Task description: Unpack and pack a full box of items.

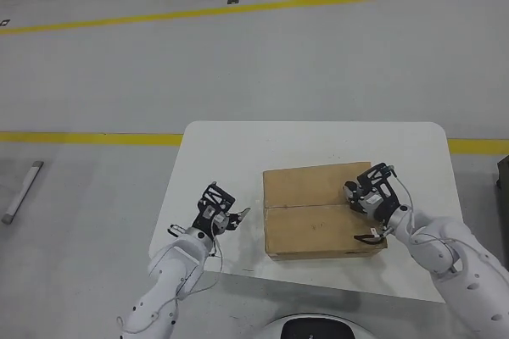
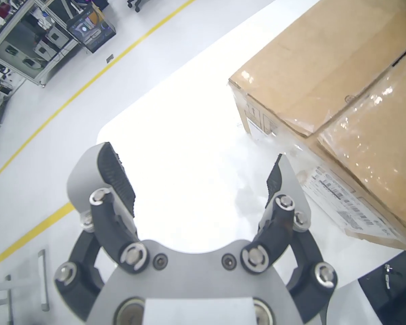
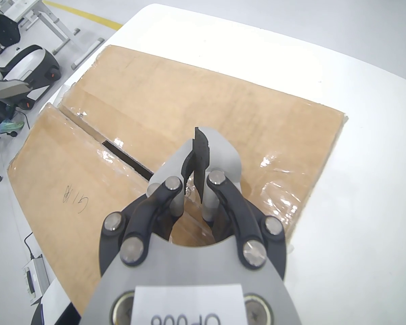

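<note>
Your left pincer [image 2: 193,157] was open and empty above the counter [image 1: 322,140], at 9 o'clock of the box [image 1: 314,212] and apart from it. Your right pincer [image 3: 199,143] was closed on nothing, over the box's taped seam near its 3 o'clock end.

Box [image 1: 314,212], seemingly closed, on table [image 1: 237,152]

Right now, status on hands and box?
Left hand open over the white table, beside the brown cardboard box. Right hand shut over its centre seam. Box closed, nothing on top.
</note>
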